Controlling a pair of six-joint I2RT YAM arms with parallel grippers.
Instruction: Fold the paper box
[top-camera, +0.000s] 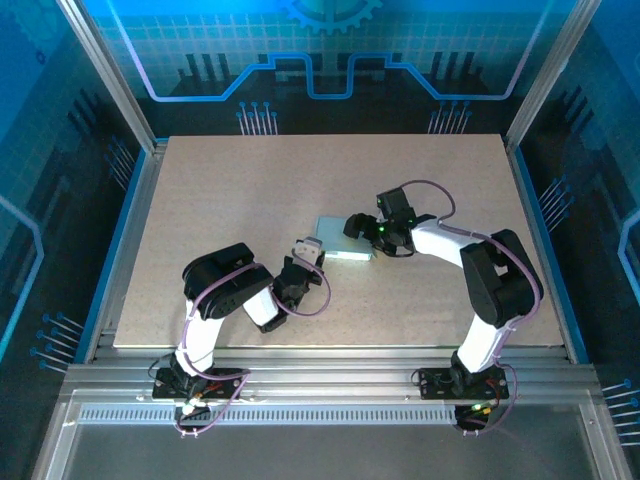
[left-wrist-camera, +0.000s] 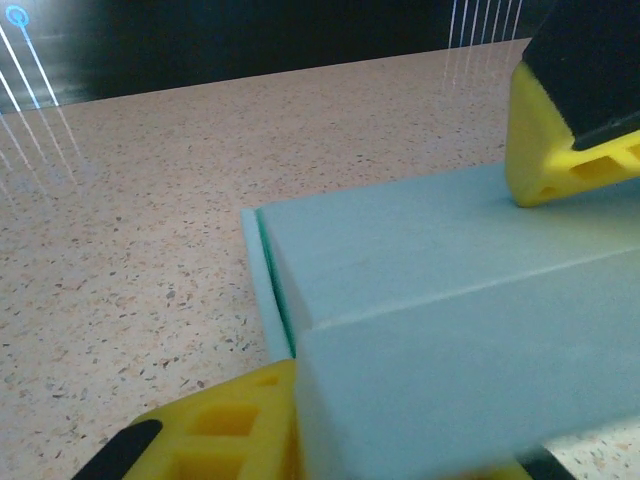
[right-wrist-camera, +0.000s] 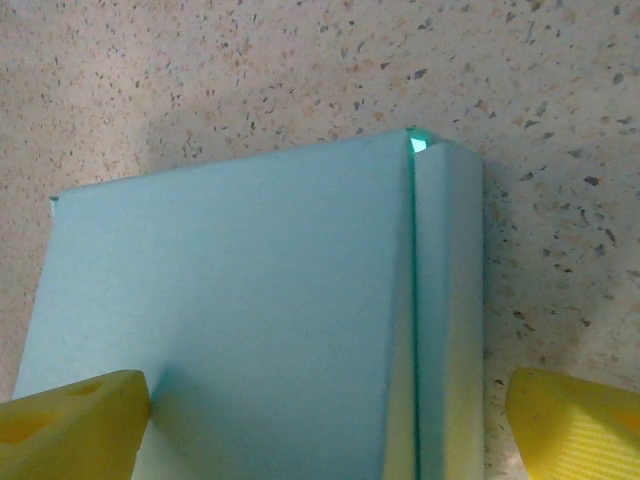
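Note:
The paper box (top-camera: 338, 246), pale mint-blue and folded into a flat rectangle, lies on the table's middle. My right gripper (top-camera: 358, 227) is over its far right end, jaws open wide. In the right wrist view one yellow finger (right-wrist-camera: 72, 420) rests on the box top (right-wrist-camera: 240, 300) and the other stands off its folded side flap (right-wrist-camera: 450, 320), above the table. My left gripper (top-camera: 309, 251) is at the box's near left end. In the left wrist view the box (left-wrist-camera: 430, 300) lies across its jaws, one finger (left-wrist-camera: 215, 425) against the box's corner edge. Most of the other finger is hidden.
The speckled beige tabletop (top-camera: 230, 200) lies bare around the box. A right-arm fingertip (left-wrist-camera: 560, 150) presses on the box top in the left wrist view. Metal frame posts and blue panels bound the table's sides and back.

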